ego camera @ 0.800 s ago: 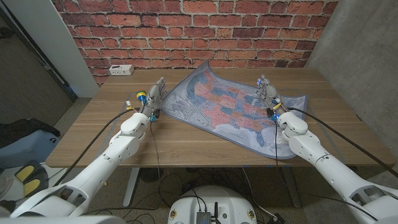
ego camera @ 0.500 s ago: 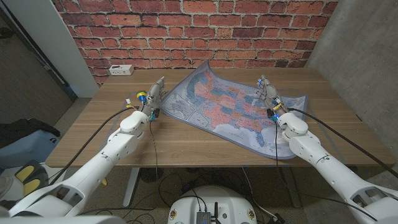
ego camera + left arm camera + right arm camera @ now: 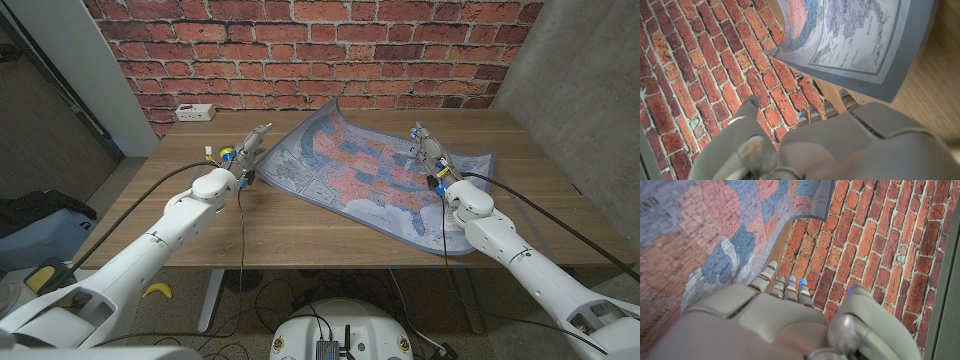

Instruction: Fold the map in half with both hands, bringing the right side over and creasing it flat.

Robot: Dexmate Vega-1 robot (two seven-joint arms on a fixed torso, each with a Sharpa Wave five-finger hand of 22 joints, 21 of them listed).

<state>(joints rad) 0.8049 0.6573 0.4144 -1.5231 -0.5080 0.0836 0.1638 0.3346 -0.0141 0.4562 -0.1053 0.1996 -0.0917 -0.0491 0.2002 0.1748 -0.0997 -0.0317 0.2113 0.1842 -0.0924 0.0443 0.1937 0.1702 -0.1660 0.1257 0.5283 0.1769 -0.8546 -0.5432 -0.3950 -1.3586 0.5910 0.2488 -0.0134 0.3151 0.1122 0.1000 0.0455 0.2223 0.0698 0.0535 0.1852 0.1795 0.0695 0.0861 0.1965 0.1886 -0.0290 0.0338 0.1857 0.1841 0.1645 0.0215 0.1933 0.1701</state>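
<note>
- One map point(image 3: 375, 175), lying unfolded and skewed on the back right part of the table point(image 3: 300, 235). Its long axis runs from the back middle toward the front right corner, and the far corner curls up against the brick wall point(image 3: 300, 40).
- My right hand point(image 3: 430, 152) is over the map's right half, fingers pointing at the back edge. It's clearly the closer one to the side that has to come over. Looks like it's holding nothing, fingers straight and close together. Whether it touches the paper I can't tell.
- My left hand point(image 3: 250, 150) sits just off the map's left edge, over bare wood, map to its right. Also holding nothing as far as I can see.
- So I reckon: right hand lifts the right side, left pins the left.
- Other stuff: one white power strip point(image 3: 195, 111) at the back left edge, well away from everything.
</note>
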